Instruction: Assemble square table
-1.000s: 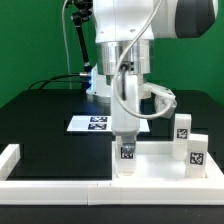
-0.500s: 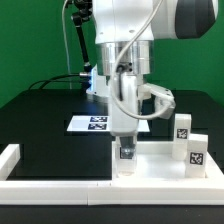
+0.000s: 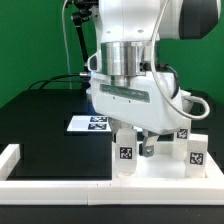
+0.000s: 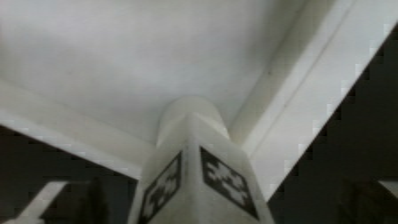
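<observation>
The square table's white slab lies on the black table by the front rail, its raised rim showing in the wrist view. One tagged white leg stands upright on the slab's corner nearest the exterior view's left. In the wrist view this leg points up at the camera. My gripper hangs just above and around the leg, open, with its fingers well apart from the leg's sides. Two more tagged legs stand at the exterior view's right.
The marker board lies flat on the black table behind the slab. A low white border rail runs along the front edge and turns up at the exterior view's left. A black cable stand rises at the back left.
The gripper was shut on the upright leg and has opened, letting it go. The hand has turned about the leg. The leg stays standing on the same corner.
</observation>
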Motion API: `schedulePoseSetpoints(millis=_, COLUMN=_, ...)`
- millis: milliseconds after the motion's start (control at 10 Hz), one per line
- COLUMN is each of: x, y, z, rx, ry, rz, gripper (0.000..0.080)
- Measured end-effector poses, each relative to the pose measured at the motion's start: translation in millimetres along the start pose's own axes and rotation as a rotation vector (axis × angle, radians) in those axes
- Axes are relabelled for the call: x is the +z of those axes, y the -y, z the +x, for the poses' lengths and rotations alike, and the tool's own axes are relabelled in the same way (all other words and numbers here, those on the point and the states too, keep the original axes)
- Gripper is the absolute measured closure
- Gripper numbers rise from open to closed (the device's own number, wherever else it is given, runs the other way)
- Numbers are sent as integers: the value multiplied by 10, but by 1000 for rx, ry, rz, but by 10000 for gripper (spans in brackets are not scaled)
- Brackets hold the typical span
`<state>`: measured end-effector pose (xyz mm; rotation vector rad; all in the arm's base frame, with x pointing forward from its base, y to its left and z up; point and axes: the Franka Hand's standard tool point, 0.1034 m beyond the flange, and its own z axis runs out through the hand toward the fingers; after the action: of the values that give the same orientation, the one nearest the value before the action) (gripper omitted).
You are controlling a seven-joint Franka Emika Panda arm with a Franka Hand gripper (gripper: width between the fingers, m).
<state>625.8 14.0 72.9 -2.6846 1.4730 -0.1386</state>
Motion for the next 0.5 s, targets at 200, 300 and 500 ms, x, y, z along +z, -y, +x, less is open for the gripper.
schedulePoseSetpoints(millis=200, x=-13, y=-10, z=26, rx=-243, ry=-4, rz=-4, gripper=151)
schedulePoseSetpoints(millis=300, x=-21, y=17, z=-15, rx=-423, ry=-22, rz=-33, gripper=151)
schedulePoseSetpoints(millis=500, x=-18, y=20, z=-17, rx=-682, ry=-28, rz=-48, gripper=151)
